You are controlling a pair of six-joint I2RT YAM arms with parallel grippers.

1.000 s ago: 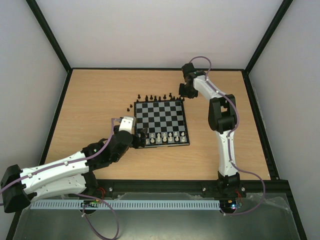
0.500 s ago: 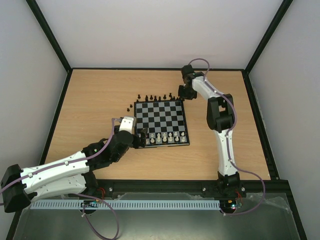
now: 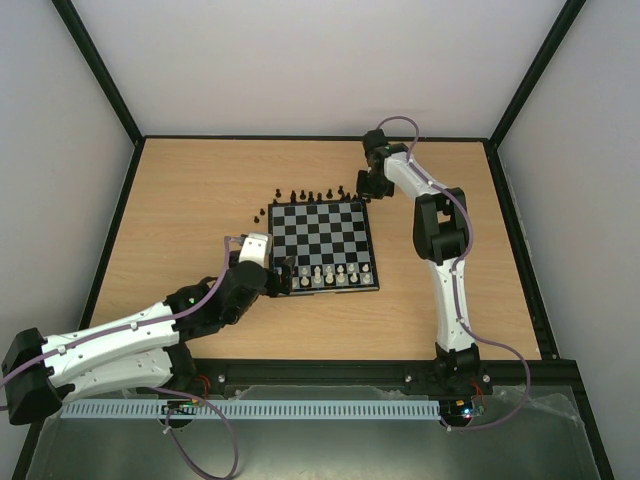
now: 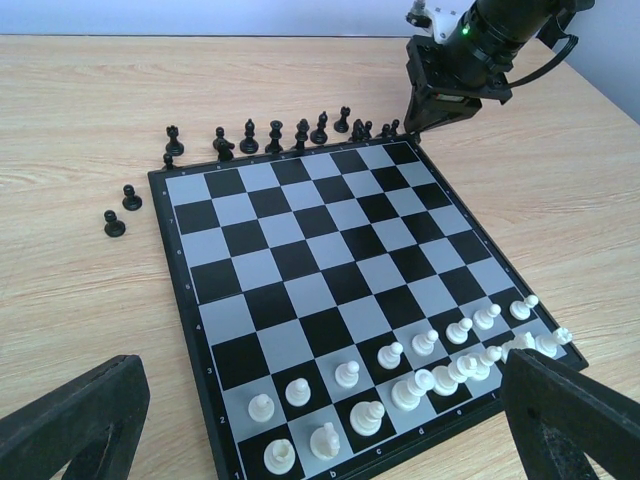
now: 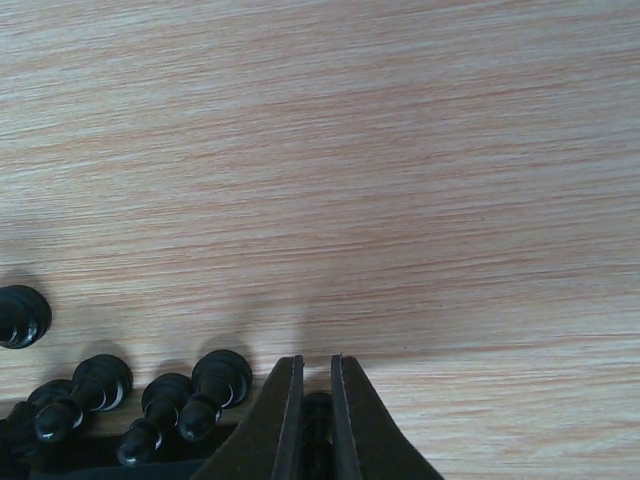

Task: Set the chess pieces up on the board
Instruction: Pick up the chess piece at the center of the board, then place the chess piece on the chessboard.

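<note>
1. Most of the black piece (image 5: 318, 408) pinched in my right gripper (image 5: 317, 362) is hidden by its closed fingers (image 5: 278, 425); other black pieces (image 5: 205, 390) sit left, partly cut off.
2. My left gripper (image 4: 320, 425) hangs low, spread wide; board (image 4: 330, 270) and white pieces (image 4: 400, 385) just ahead.

Light wooden table (image 3: 180, 200), white enclosure walls (image 3: 300, 60), black frame posts (image 3: 100, 70)
</note>
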